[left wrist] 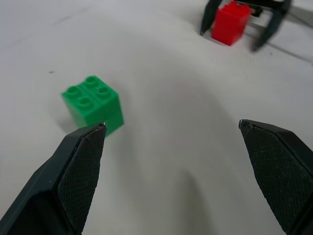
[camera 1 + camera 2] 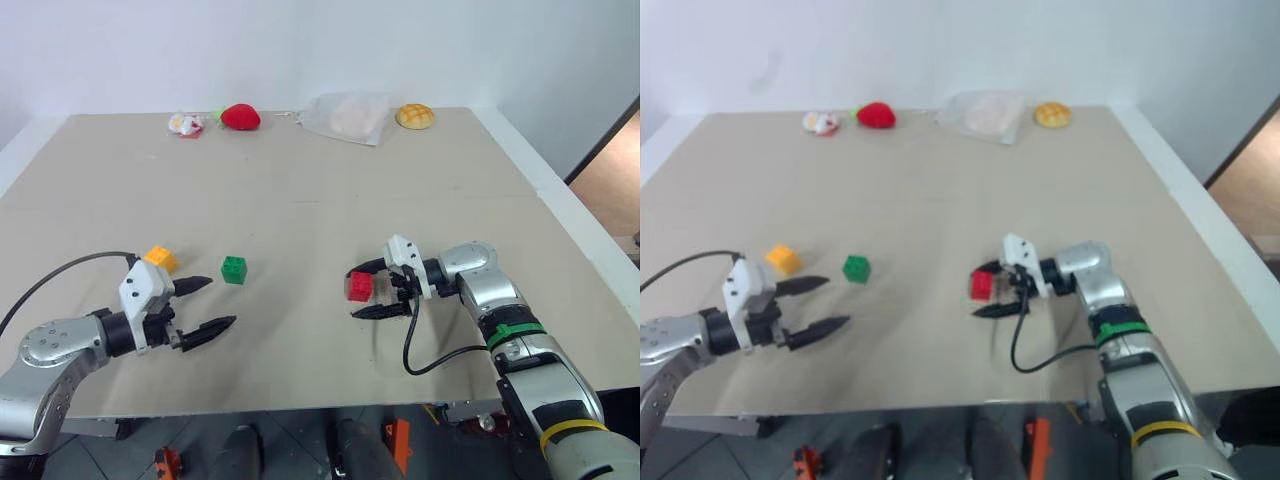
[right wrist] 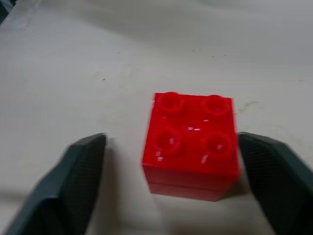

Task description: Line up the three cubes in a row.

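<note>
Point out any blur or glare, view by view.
Right wrist view: the red cube shows small glare spots on its studs and the gripper's fingers are blurred. Left wrist view: the green cube is sharp; the right pincer behind it is soft. Eye views: even light, faint shadows.

On the desk (image 2: 300, 200), three cubes: one (image 2: 160, 259) at nine o'clock, another (image 2: 234, 269) just right of it, the third (image 2: 360, 287) at three o'clock between the right pincer's (image 2: 367, 290) fingers.
</note>
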Robot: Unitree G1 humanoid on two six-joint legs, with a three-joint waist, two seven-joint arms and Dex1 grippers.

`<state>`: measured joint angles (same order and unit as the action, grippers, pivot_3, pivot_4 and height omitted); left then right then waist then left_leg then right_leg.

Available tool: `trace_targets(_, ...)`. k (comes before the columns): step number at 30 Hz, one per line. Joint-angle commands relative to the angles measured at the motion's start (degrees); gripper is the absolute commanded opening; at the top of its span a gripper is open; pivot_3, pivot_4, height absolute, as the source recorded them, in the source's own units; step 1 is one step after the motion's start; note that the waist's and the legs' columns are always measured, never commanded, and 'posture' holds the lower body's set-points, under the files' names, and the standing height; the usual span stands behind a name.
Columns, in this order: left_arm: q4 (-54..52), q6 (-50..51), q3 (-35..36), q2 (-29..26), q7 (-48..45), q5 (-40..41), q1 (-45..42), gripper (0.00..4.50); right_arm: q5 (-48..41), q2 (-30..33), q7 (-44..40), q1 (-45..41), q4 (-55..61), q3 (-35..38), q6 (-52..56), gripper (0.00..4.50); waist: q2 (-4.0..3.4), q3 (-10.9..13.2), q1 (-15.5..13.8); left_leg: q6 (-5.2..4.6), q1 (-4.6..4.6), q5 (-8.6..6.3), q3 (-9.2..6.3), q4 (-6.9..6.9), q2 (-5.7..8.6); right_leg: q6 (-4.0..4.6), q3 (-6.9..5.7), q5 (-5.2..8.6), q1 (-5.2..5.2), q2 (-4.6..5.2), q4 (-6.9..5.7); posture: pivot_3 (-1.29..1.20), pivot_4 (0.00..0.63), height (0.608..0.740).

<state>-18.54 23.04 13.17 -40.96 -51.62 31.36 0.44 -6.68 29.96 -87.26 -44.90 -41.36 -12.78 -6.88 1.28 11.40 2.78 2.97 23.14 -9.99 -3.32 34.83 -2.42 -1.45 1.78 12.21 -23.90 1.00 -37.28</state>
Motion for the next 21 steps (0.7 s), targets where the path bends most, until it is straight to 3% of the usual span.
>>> trace_targets(1,2.93,-0.74,3.71,1.03,2.55,0.90,-2.64,4.50,-0.84,3.81,-2.29,-1.35,1.17,2.26,-0.06,4.43,0.00,0.00,-0.27,0.00,0.02,0.00,0.00,0.02,0.00,0.00,0.00,-0.01,0.00,-0.01,0.00,0.00,0.150,0.740)
trace_targets(13,9.19,0.44,3.12,1.79,3.75,0.25,-5.25,4.50,-3.82,15.73,-3.88,-4.99,5.57,7.13,0.39,4.43,0.00,0.00,-0.15,0.00,0.12,-0.01,0.11,-0.08,-0.03,-0.06,0.11,-0.03,-0.16,-0.04,0.00,0.00,0.150,0.740)
trace_targets(17,9.74,1.29,0.25,2.87,4.37,-0.67,-6.58,4.50,-8.28,13.09,1.00,-8.34,7.79,10.43,6.37,4.43,-0.01,0.01,0.07,0.00,0.10,-0.01,0.18,-0.08,-0.09,-0.02,0.20,-0.02,-0.20,-0.10,0.00,0.00,0.150,0.740)
trace_targets(21,10.55,0.94,-3.14,4.57,5.89,-3.12,-7.67,4.50,-12.03,9.52,3.82,-6.52,14.50,12.11,12.10,4.43,0.00,0.00,0.01,0.00,0.06,-0.01,0.20,-0.05,-0.16,0.01,0.32,-0.11,-0.21,-0.25,-0.03,0.00,0.150,0.740)
